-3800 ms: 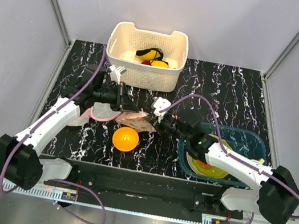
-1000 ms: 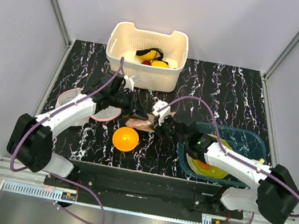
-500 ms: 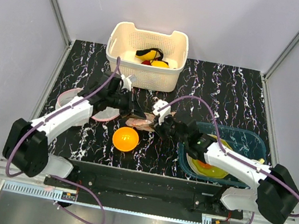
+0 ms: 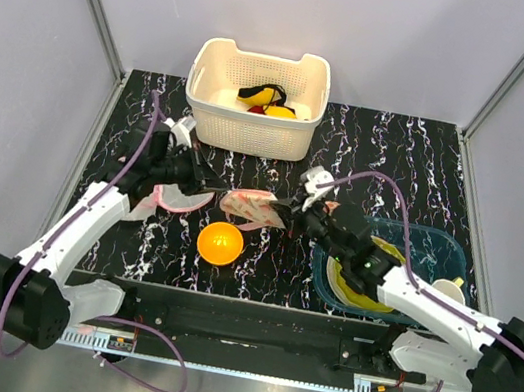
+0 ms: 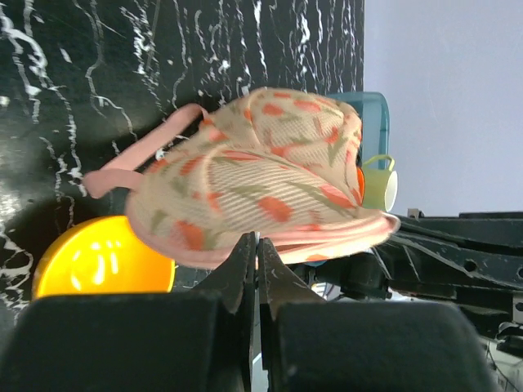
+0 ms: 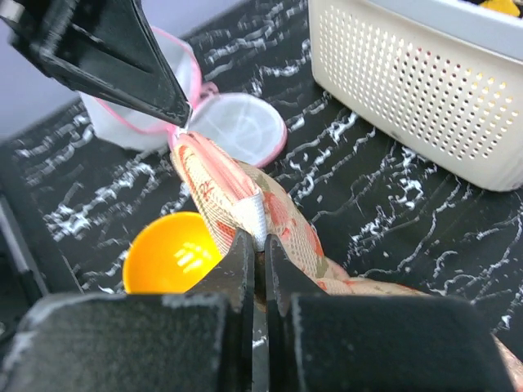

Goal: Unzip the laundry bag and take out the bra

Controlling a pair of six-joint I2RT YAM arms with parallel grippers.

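Note:
The bra, cream-pink with a red floral print and pink edging, hangs off the table between my two grippers. My left gripper (image 4: 221,191) is shut on a thin bit at the bra's pink edge; in the left wrist view the gripper (image 5: 256,242) pinches below the bra (image 5: 261,184). My right gripper (image 4: 288,220) is shut on the other end; in the right wrist view the gripper (image 6: 260,238) grips a white tab on the bra (image 6: 286,212).
An orange bowl (image 4: 220,244) sits just under the bra. A white mesh rounded item with pink trim (image 4: 176,199) lies on the left. A cream basket (image 4: 251,128) stands at the back. A teal bin (image 4: 440,250) with a yellow plate and a cup (image 4: 451,288) stand on the right.
The bra has been lifted off the table and drawn out between the grippers. My left gripper has pulled back to the left and my right gripper has moved right.

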